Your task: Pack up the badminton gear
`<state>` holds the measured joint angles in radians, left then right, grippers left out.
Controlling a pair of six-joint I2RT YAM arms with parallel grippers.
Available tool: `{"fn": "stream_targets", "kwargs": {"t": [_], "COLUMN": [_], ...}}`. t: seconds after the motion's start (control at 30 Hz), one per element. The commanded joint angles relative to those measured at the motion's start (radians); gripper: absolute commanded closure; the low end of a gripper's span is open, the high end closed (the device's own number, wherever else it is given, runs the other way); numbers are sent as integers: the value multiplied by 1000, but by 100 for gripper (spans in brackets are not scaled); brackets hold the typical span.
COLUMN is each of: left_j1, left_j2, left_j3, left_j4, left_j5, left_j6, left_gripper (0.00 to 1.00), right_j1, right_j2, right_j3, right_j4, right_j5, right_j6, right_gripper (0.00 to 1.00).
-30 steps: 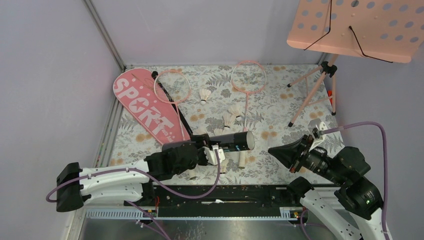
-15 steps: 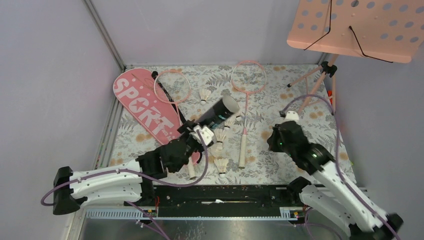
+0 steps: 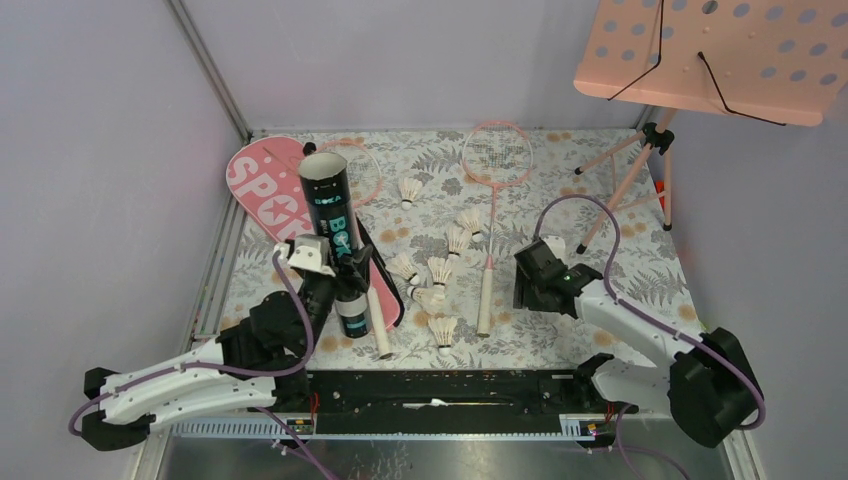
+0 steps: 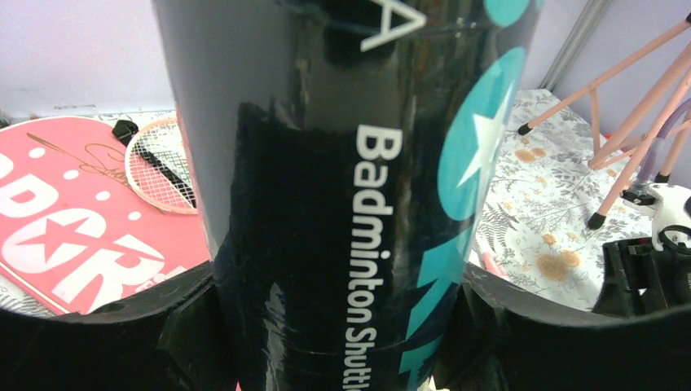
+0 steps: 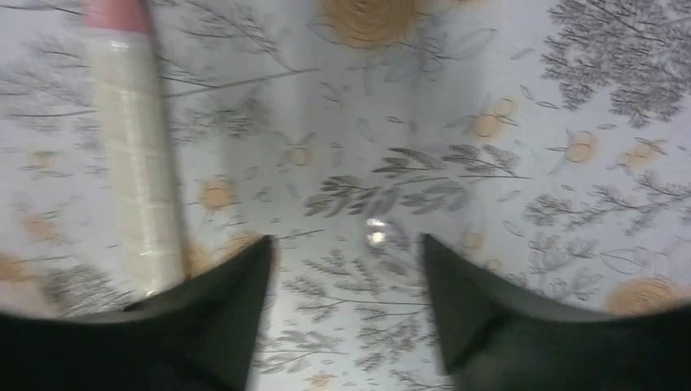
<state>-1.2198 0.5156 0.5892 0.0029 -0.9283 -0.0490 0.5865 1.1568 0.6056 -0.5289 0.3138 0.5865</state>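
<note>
Gripping the shuttlecock tube low on its body, your left gripper is clenched on it. In the left wrist view the black wall, lettered "Badminton Shuttl…", fills the space between both fingers. The tube is held near upright with its open mouth on top. You cannot tell whether its foot touches the floral cloth.

- SPORT cover: pink, lying flat just behind and left of the tube, partly hidden by it.
- First racket: head behind the tube and mostly covered; white handle just right of the tube's foot.
- Second racket: well right of the tube, head at the far end, handle toward you.
- Shuttlecocks: seven loose, scattered on the cloth between the tube and the second racket.
- Right gripper: right of the tube, just past the second racket's handle. It points down at the cloth with its fingers spread and nothing between them.
- Music stand: pink, perforated, far right of the tube at the back.
</note>
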Motion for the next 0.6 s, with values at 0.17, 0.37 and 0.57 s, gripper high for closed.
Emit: {"fn": "stream_targets", "kwargs": {"t": [0.17,0.37,0.57], "left_j1": [0,0,0], "left_j2": [-57,-50,-79], "left_j3": [-27,-31,-55], "left_j4": [-81,-99,-96], "left_j5": [8,50,81], "left_j6": [-74,-69,-60], "left_gripper": [87,84,79], "right_j1": [-1,75,161], "right_j2": [-259,-62,132], "right_j3": [-76,56,156], "right_j4": [502,483,420], "right_j5": [-724,-899,-934], "right_j6": [-212,-369,-479], "right_gripper": [0,1,9]}}
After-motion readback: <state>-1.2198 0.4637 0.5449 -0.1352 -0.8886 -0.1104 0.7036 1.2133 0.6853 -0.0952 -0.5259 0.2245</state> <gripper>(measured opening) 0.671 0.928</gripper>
